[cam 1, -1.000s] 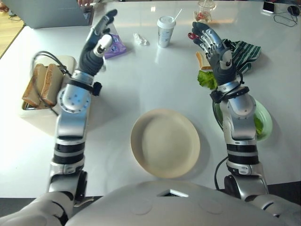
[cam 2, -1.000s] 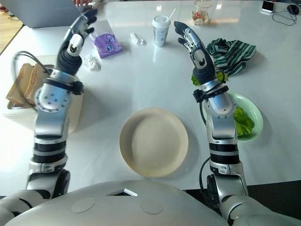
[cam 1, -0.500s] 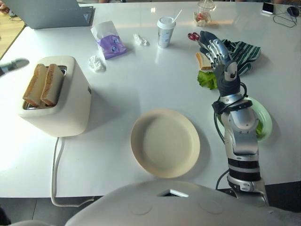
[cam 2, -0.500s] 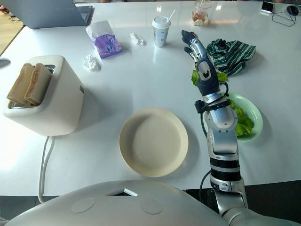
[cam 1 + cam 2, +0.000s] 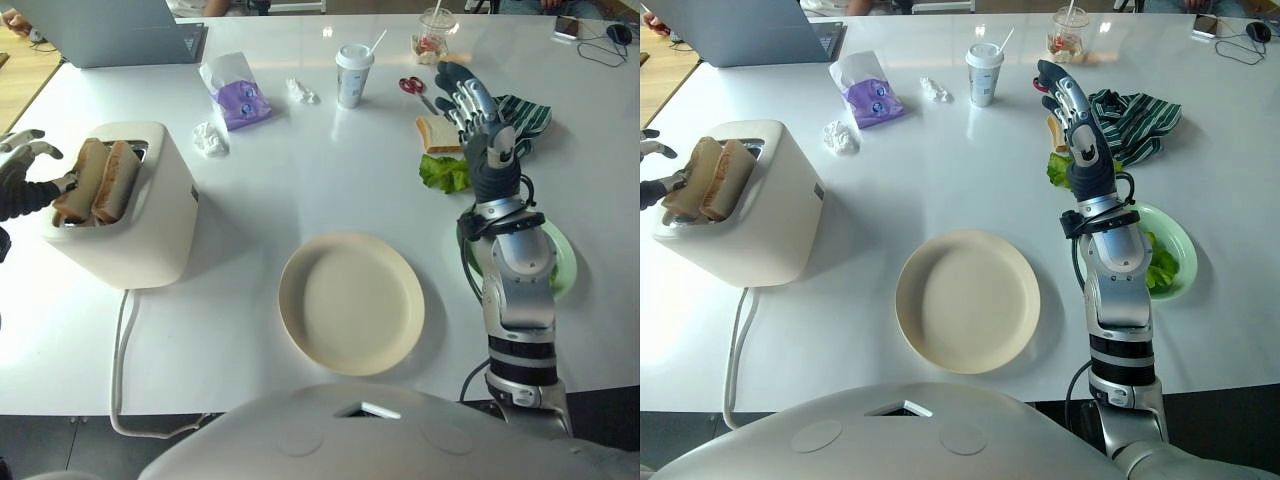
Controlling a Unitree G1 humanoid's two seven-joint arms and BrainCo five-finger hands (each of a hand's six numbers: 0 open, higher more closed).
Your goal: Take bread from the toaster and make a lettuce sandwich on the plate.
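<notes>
A round cream plate (image 5: 351, 303) is seen nearest, lying bare at the middle of the white table (image 5: 300, 190). To its left a white toaster (image 5: 130, 225) is set, with its cord (image 5: 118, 345) trailing toward the near edge. Two slices of bread (image 5: 100, 180) are held upright in the toaster's slots. The left hand (image 5: 22, 178) is placed just beside the toaster's left side, touching the outer slice; it is not closed on the bread.

To the right of the plate a green bowl (image 5: 1186, 240) with lettuce (image 5: 1158, 268) in it is partly covered by the right forearm. Beyond it a loose lettuce leaf (image 5: 443, 172) and a single slice (image 5: 438, 133) are laid on the table, touching each other. The right hand (image 5: 480, 125) is raised above them, its fingers (image 5: 458, 88) spread apart and nothing held. A striped cloth (image 5: 528, 110) is bunched just to its right.

Farther back a crumpled tissue (image 5: 209, 138), a purple tissue packet (image 5: 234, 92), a paper cup (image 5: 350, 72), red-handled scissors (image 5: 412, 86) and a glass jar (image 5: 432, 38) are found. A laptop (image 5: 110, 30) is seen at the far left corner.
</notes>
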